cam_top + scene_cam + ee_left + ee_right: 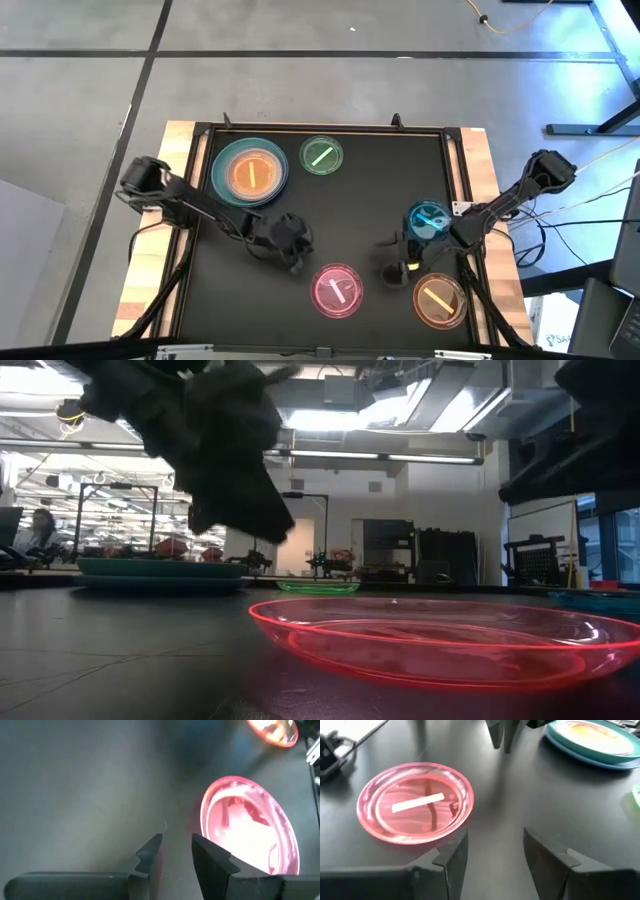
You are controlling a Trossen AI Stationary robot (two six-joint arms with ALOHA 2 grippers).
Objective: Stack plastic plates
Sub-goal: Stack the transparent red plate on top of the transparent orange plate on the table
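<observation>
A: Where do your grippers stand?

B: My left gripper (296, 262) hangs over bare mat near the table's middle, its fingers (150, 851) parted by a narrow gap with nothing between them. My right gripper (392, 268) sits toward 4 o'clock on the mat, jaws wide apart and empty too.

A: What is nearest them?

B: The pink plate (338, 290) lies at 6 o'clock, between the two grippers and just beside my left fingertips, not touching. Its rim stands clear of the mat's front edge.

A: And farther out?

B: A small blue plate (428, 221) rests under my right arm at 3 o'clock. An orange plate (440, 301) lies at 5 o'clock, close to the right edge of the mat. At 11 o'clock sits the stack (248, 171): an orange plate on top of the large teal and blue ones, near the back rim. The green plate (322, 156) lies just beside it at 12 o'clock, apart.

A: Open room?

B: The black mat (370, 200) is bare through the centre, between stack and pink plate.
</observation>
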